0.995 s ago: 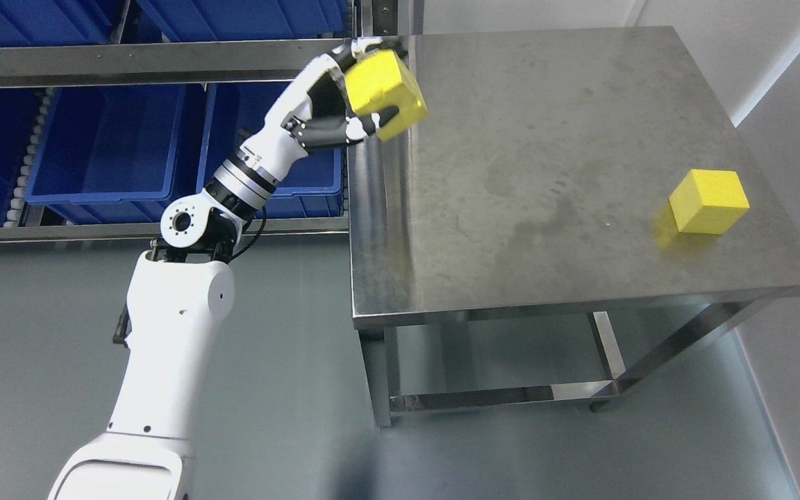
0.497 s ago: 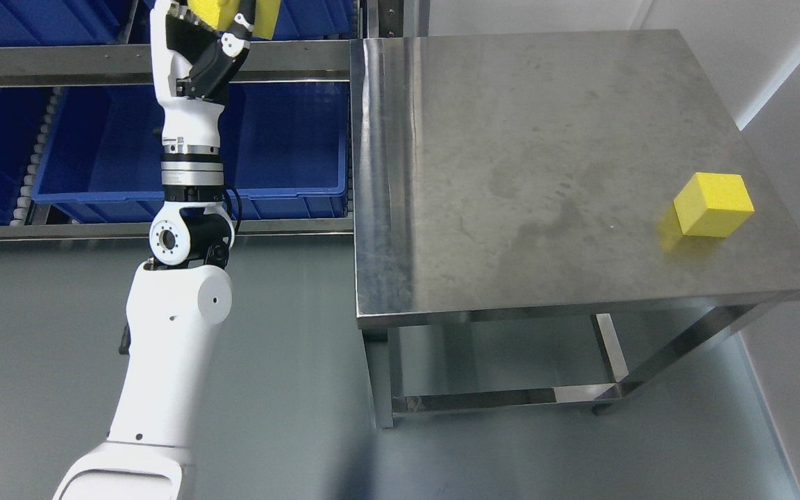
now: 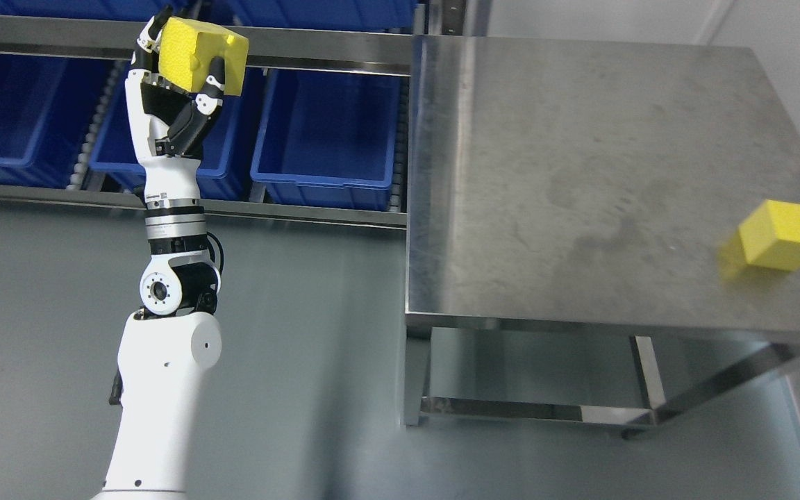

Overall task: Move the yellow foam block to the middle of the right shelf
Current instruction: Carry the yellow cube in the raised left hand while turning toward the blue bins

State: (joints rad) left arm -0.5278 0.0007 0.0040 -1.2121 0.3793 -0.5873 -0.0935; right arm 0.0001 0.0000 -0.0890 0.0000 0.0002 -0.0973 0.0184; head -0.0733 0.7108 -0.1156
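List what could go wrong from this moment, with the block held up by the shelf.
1. The left hand grips the yellow foam block tilted, right by the shelf rail; it could clip the rail going in.
2. Several blue bins sit side by side below, so it might land in the wrong one.

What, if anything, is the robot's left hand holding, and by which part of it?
The left hand holds a yellow foam block from below, its fingers curling up the block's sides, in front of the blue shelf bins.
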